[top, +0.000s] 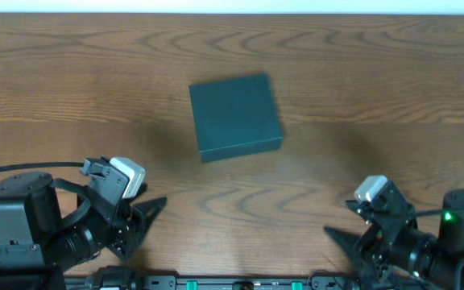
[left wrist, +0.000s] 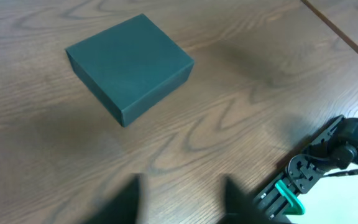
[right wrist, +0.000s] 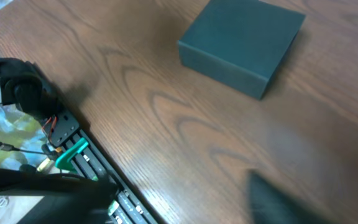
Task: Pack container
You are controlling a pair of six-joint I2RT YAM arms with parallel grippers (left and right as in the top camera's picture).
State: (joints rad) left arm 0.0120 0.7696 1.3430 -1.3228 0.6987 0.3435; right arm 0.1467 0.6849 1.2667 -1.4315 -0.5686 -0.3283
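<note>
- You see a brown wood-grain table (top: 361, 72) filling most of every view.
- Along the table's near edge you get a black rail (top: 240, 284) with green clips (left wrist: 289, 198) on it.
- A white strip (top: 232, 6) borders the table's far edge in the overhead view.
- At the right wrist view's left edge sits crumpled clear plastic (right wrist: 8, 124) with yellow-green patches, too blurred to identify.

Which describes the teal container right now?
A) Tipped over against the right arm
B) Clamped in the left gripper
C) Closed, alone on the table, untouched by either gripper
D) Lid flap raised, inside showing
C: the container sits flat and shut on the table, while the left gripper and right gripper are open and well short of it.
</note>
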